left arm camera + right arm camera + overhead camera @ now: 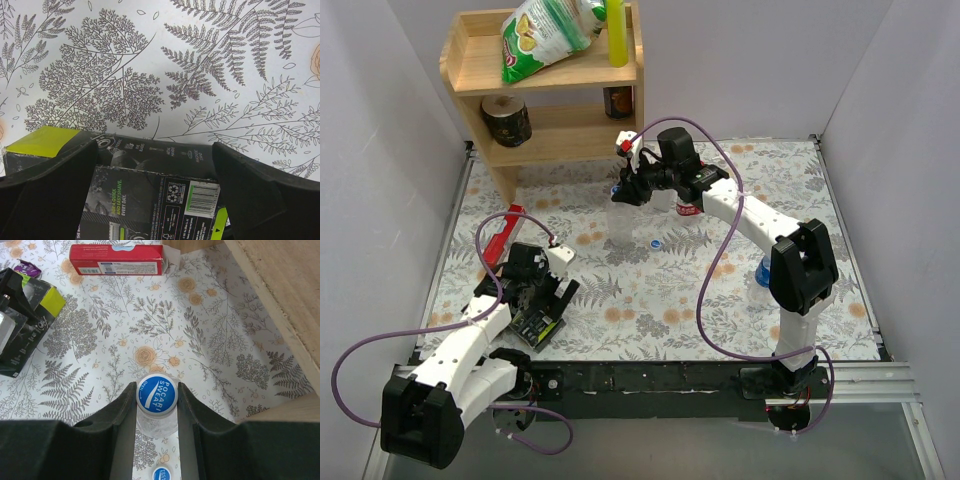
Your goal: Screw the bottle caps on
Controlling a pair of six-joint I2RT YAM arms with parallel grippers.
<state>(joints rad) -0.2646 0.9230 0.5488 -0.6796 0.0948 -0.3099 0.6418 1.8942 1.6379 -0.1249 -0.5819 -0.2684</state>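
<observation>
Between the right gripper's [156, 388] fingers [120, 415], a blue cap [156, 394] marked Pocari Sweat is sitting on the neck of a clear bottle [156, 427], and both pads are at its sides, but the gripper is opening. Back toward that gripper's palm, a second blue cap [161, 474] is lying loose on the floral mat [210, 340]. Left gripper [155, 146] is hanging with jaws spread wide over a black-and-green box [150, 195], not squeezing it.
</observation>
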